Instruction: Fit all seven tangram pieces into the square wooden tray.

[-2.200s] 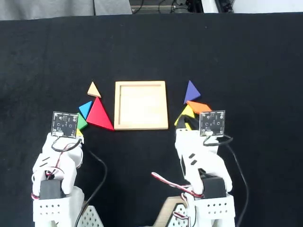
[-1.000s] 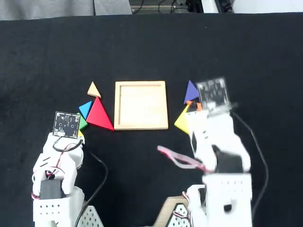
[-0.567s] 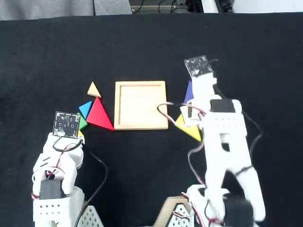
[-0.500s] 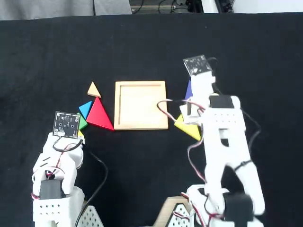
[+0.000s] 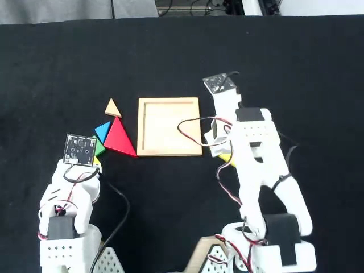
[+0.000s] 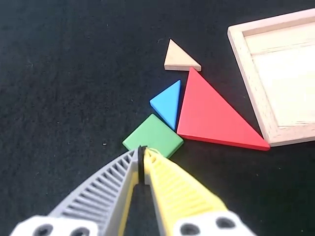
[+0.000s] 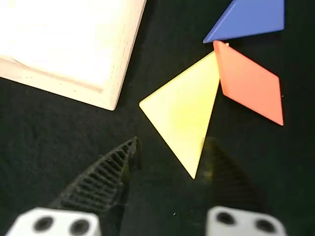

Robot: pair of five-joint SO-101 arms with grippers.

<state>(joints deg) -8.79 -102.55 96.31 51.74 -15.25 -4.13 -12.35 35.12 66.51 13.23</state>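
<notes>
We find the square wooden tray [image 5: 169, 152] at mid-table, with the red triangle [image 6: 209, 115] touching its near left corner and the light blue triangle [image 6: 167, 103], green square [image 6: 152, 137] and tan triangle [image 6: 179, 58] close by on that side. The left gripper [image 6: 141, 150] is closed on nothing, its tip at the green square's near edge. The right gripper [image 7: 172, 147] stands part open and empty astride the yellow triangle's [image 7: 187, 118] near point, with the orange parallelogram [image 7: 248, 91] and dark blue triangle [image 7: 251, 17] just beyond; from above, that arm covers these right-hand pieces.
</notes>
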